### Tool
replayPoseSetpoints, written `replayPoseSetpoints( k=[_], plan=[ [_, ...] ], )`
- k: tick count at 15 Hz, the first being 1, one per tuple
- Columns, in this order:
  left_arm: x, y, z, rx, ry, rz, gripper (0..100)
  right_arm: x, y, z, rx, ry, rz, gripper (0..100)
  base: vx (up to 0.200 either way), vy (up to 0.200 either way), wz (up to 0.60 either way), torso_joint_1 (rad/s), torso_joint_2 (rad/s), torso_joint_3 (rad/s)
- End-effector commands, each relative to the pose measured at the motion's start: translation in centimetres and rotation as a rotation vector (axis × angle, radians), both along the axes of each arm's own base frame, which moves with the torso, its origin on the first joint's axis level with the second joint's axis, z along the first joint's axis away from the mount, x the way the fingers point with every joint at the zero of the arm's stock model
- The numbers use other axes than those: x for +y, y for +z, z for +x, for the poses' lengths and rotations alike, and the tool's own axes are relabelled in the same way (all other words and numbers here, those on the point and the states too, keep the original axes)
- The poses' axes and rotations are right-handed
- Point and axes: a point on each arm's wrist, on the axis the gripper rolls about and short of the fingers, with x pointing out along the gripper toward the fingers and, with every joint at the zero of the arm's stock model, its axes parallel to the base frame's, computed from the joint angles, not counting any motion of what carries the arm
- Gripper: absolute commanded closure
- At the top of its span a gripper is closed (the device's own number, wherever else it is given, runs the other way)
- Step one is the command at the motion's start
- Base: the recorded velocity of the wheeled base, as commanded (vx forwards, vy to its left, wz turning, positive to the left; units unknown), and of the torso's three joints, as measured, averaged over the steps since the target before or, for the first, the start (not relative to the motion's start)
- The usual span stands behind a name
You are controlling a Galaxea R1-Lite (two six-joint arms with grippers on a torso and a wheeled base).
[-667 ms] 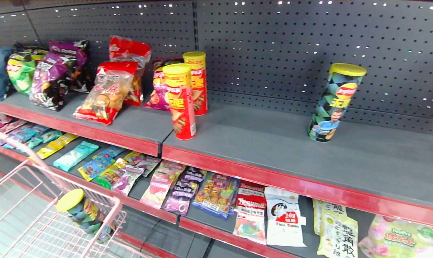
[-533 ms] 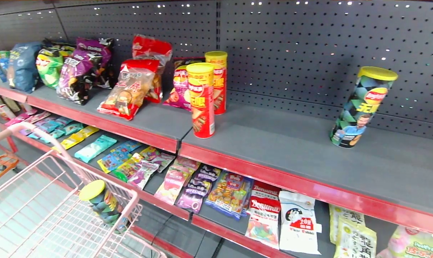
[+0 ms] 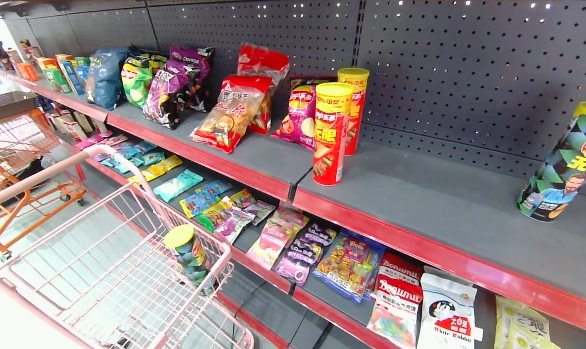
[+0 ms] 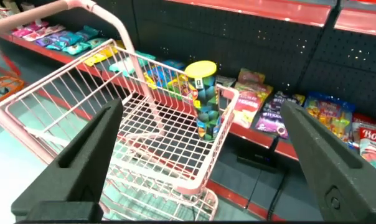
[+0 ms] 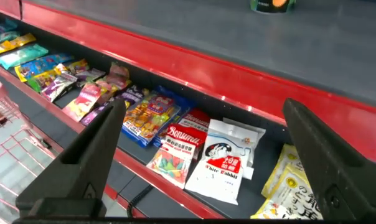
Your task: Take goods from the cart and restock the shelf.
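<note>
A pink wire cart (image 3: 46, 174) is seen parked beside a store shelf unit, with one chip can (image 3: 192, 259) left inside it. The can, dark-patterned with a yellow lid, is stood on end in the cart's corner nearest the shelves, against the wire wall. A matching patterned can (image 3: 560, 169) is already placed on the grey upper shelf (image 3: 419, 208), well apart from two red chip cans (image 3: 331, 135) that are set one behind the other near the shelf's joint. Beyond those, snack bags (image 3: 230, 114) are leaned along the perforated back panel. The lower shelf (image 3: 281, 283) is covered with flat candy packets, among them a white candy bag (image 3: 448, 315). An orange cart (image 3: 16, 140) is seen farther down the aisle.

In the left wrist view, the left gripper (image 4: 200, 109) is held above the cart with its jaws spread wide and nothing between them; the chip can is framed in the gap, farther off. In the right wrist view, the right gripper (image 5: 203, 106) is held in front of the lower shelf, jaws likewise wide apart and empty, with the white candy bag and neighbouring packets seen beyond it and the base of the patterned can on the shelf above.
</note>
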Motion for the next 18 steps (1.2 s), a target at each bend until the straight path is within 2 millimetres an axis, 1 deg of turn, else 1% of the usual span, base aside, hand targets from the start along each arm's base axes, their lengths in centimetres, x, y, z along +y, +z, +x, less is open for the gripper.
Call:
replayPoseSetpoints(
  k=[1,4,11,14,15,16,17,18],
  plan=[
    [0.0,0.0,0.0,0.001,0.000,-0.001,0,0.0,0.0,0.0,0.002,0.001,0.000,0,0.000,0.000,0.00,-0.134,0.34,0.198],
    [0.0,0.0,0.0,0.001,0.000,-0.001,0,0.0,0.0,0.0,0.002,0.001,0.000,0,0.000,0.000,0.00,-0.159,0.43,0.246],
    [0.0,0.0,0.0,0.001,0.000,-0.002,0,0.0,0.0,0.0,0.002,0.001,0.000,0,0.000,0.000,0.00,-0.195,0.54,0.346],
    [0.1,0.2,0.0,-0.009,0.029,-0.039,0,0.0,0.0,0.0,0.001,-0.001,0.001,0,0.000,0.000,0.00,-0.067,0.20,0.136],
    [0.1,3.4,-0.3,-0.048,0.017,-0.049,0,0.0,0.0,0.0,0.002,-0.001,0.001,0,0.000,0.000,0.00,-0.007,0.06,0.041],
    [0.1,8.0,0.9,-0.014,0.003,-0.107,0,0.0,0.0,0.0,0.002,-0.001,0.001,0,0.000,0.000,0.00,0.000,0.00,0.000],
    [0.1,12.5,2.4,-0.022,0.003,-0.192,0,0.0,0.0,0.0,0.002,-0.001,0.001,0,0.000,0.000,0.00,0.000,0.00,0.000],
    [0.0,16.1,4.5,-0.015,0.021,-0.196,0,0.0,0.0,0.0,0.002,-0.001,0.001,0,0.000,0.000,0.00,0.000,0.00,0.000]
  ],
)
